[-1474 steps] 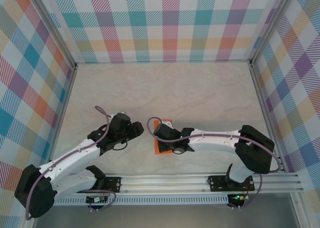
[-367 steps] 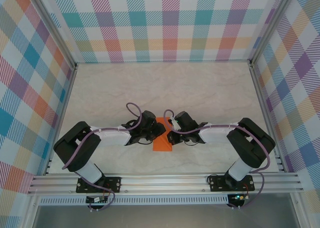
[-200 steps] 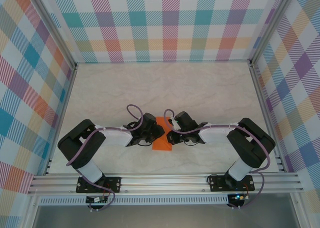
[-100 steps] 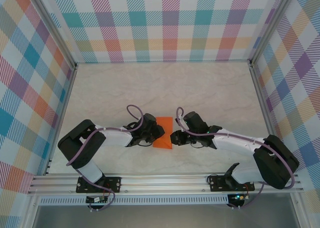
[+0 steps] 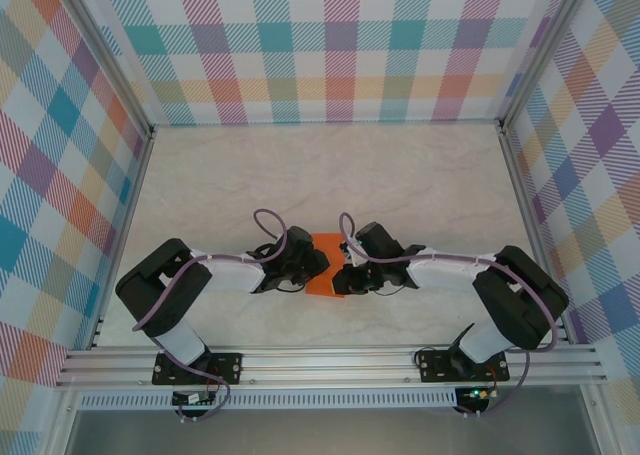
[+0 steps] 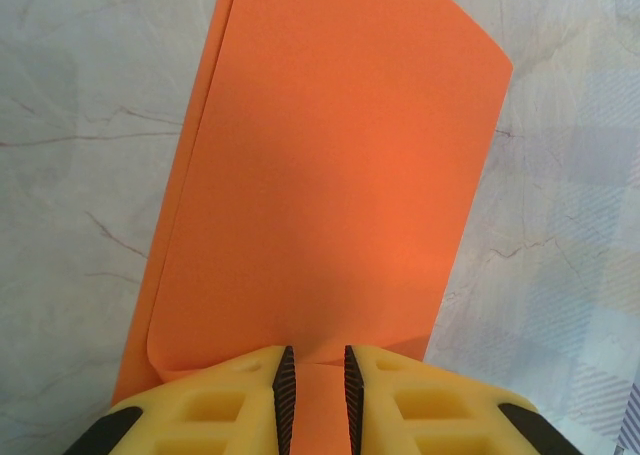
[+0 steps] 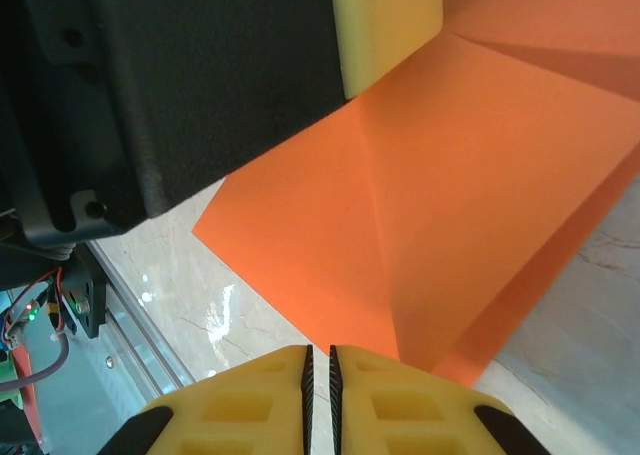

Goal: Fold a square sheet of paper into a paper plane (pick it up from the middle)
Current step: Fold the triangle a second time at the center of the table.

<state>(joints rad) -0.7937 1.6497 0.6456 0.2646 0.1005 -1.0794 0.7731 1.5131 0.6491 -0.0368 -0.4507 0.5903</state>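
right now your left gripper (image 6: 315,385) is clenched on the near edge of the square sheet of paper (image 6: 330,175), with only a narrow slit between the pads and orange running through it. your right gripper (image 7: 320,375) has its jaws drawn almost together at the sheet's opposite edge; whether paper sits between them you cannot tell. the folded sheet lies between both grippers, over the middle of the marble table (image 5: 400,175).

orange sheet (image 5: 322,279), pastel plaid walls (image 5: 340,45)
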